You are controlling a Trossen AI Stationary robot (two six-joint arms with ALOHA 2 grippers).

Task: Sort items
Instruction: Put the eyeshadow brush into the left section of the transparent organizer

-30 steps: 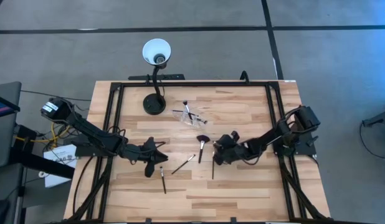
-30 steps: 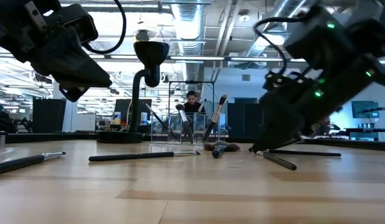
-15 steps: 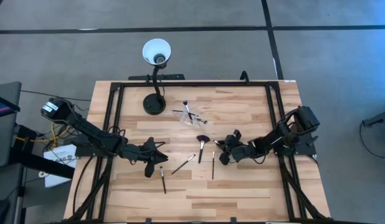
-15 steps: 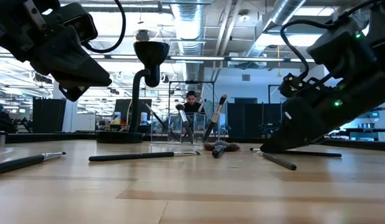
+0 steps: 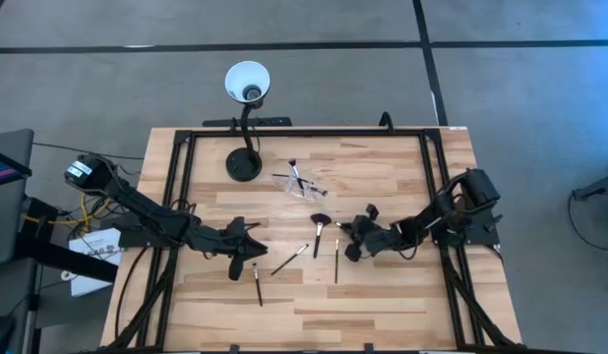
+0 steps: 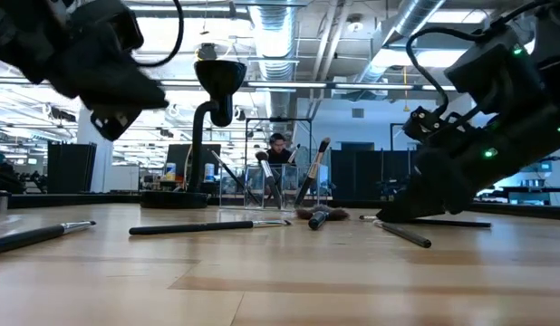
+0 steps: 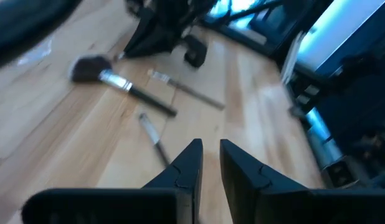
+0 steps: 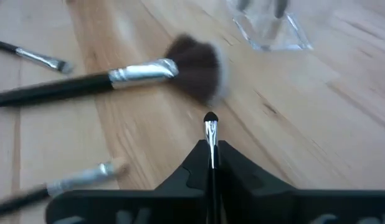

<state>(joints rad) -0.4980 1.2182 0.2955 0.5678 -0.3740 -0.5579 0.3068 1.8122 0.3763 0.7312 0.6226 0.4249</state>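
On the high view, the nearest brush [image 5: 256, 284] lies at about 7 o'clock on the desk [image 5: 383, 295]. Just beyond it the left hand [image 5: 247, 251] hovers, fingers slightly parted, grasping nothing. Toward centre lie a slanted brush [image 5: 289, 260] and an upright one [image 5: 335, 261]. At 3 o'clock of these the right hand [image 8: 210, 163] is clenched on a thin brush [image 8: 210, 134]. The fan brush [image 5: 319, 228] lies beyond, then the clear box [image 5: 296, 181] holding brushes, and the lamp [image 5: 246, 93] at 11 o'clock.
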